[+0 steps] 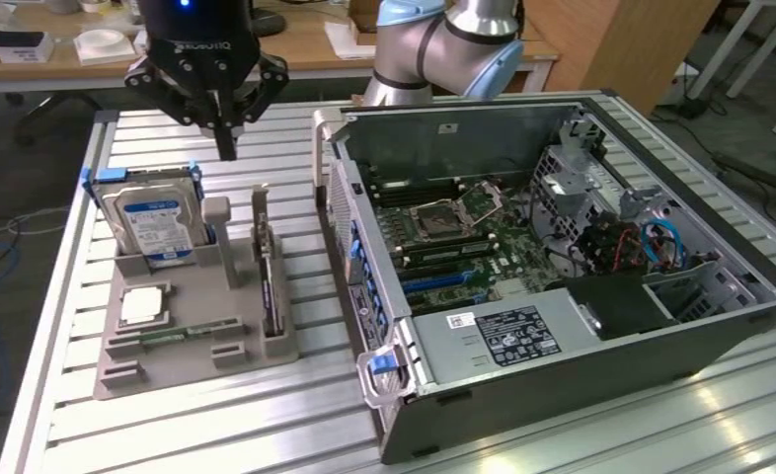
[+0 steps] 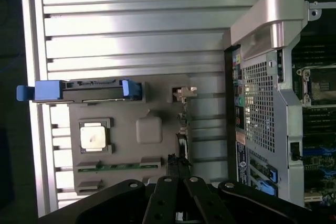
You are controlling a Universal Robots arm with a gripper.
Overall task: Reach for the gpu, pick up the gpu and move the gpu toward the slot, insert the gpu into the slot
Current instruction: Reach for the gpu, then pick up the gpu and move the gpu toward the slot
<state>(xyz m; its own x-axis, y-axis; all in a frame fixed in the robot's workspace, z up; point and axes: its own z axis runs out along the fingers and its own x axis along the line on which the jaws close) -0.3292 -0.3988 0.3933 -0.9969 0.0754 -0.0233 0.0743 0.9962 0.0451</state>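
Gripper (image 1: 226, 148), fingers pinched together and empty, is hovering near the edge-standing gpu (image 1: 269, 281); likely light, stiff, fragile, best held by its top edge.

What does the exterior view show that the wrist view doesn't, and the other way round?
Exterior view: the grey-and-blue robot arm, a wooden desk behind it, the labelled grey power supply box inside the open dark computer case, and the blue-labelled face of the silver hard drive.
Wrist view: the case's perforated metal rear panel, seen flat on.
Both: the black gripper, the thin flat gpu card standing on edge in the grey holder tray, the square silver processor chip and the slatted aluminium table.
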